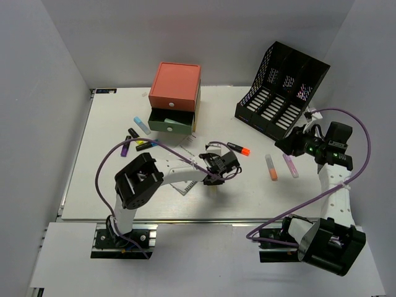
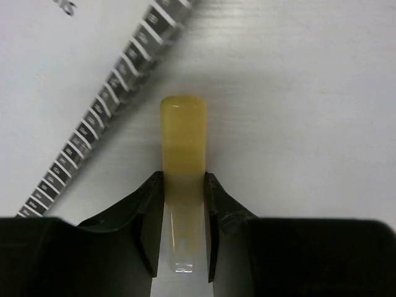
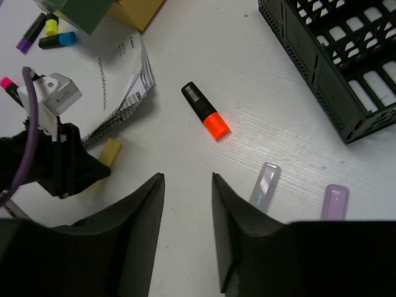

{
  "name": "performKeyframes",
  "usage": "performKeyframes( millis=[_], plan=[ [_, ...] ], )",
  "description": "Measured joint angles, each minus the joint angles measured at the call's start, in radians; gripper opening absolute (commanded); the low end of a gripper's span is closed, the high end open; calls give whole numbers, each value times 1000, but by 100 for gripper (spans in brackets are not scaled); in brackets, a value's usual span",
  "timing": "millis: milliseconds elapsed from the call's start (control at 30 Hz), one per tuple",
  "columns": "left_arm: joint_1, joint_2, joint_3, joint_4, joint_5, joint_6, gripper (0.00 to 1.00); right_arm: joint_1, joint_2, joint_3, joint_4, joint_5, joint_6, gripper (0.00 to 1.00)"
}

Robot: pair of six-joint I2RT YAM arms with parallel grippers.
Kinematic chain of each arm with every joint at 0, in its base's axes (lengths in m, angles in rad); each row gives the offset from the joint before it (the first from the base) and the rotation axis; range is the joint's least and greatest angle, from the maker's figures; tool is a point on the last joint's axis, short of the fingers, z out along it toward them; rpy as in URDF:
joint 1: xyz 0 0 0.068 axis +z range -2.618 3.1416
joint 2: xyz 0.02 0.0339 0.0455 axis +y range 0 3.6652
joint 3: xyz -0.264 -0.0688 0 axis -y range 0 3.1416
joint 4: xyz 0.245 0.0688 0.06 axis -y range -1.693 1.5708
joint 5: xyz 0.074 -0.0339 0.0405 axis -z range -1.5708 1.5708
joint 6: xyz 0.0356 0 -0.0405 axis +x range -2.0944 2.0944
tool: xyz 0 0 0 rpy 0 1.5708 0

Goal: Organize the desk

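Left pincer (image 2: 184, 185) clamped across the pale lower end of a yellow highlighter (image 2: 184, 133), which lies flat on the tabletop (image 1: 247, 192) just beside the bound edge of a booklet (image 3: 120, 93). Right pincer (image 3: 187, 185) hovers with its jaws apart and empty, above bare surface near a black-and-orange highlighter (image 3: 206, 119) and a pale grey highlighter (image 3: 264, 185). The tabletop spans the middle of the overhead view, ahead of both arm bases. Being rigid and fixed, it is judged a hard, smooth support, not a thing to grasp. Its loose pens look light, stiff and probably slippery (round barrels may roll or squirt out), so each is best pinched across mid-barrel. Drawer box (image 1: 174, 96) and mesh rack (image 1: 281, 90) stand toward the far edge.
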Motion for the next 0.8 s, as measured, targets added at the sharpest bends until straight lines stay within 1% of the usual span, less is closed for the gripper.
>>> performKeyframes(
  millis=[33, 67, 100, 133, 167, 200, 233, 267, 300, 367, 467, 533, 633, 800],
  plan=[
    [-1, -11, -7, 3, 14, 8, 0, -3, 0, 0, -1, -6, -7, 53],
    [-3, -23, -13, 13, 31, 16, 0, -6, 0, 0, -2, -14, -17, 59],
    [-7, -47, -25, 27, 50, 24, 0, -8, 0, 0, -4, -26, -29, 59],
    [-8, -87, -47, 48, 69, 26, 0, -10, 0, 0, -6, -33, -39, 57],
    [-6, -137, -74, 69, 88, 24, 0, -11, 0, 0, -7, -43, -47, 45],
    [-3, -208, -112, 100, 110, 20, 0, -13, 0, 0, -8, -50, -56, 36],
    [6, -288, -148, 126, 122, 13, 0, -14, 0, 0, -8, -55, -63, 17],
    [26, -365, -176, 150, 126, 3, 0, -14, 0, -2, -10, -59, -70, 7],
    [53, -435, -192, 169, 130, -9, 0, -15, 0, -3, -13, -62, -70, 0],
    [133, -548, -193, 204, 121, -45, 0, -15, 0, -7, -16, -63, -69, 0],
    [261, -613, -159, 243, 91, -113, 0, -17, 0, -14, -15, -62, -66, 0],
    [339, -614, -141, 257, 71, -171, 0, -19, 0, -18, -15, -62, -66, 0],
    [424, -588, -132, 246, 55, -275, 0, -21, 0, -18, -13, -58, -63, 0],
    [509, -503, -63, 190, 26, -428, 0, -21, -1, -19, -13, -55, -56, 0]
  ],
)
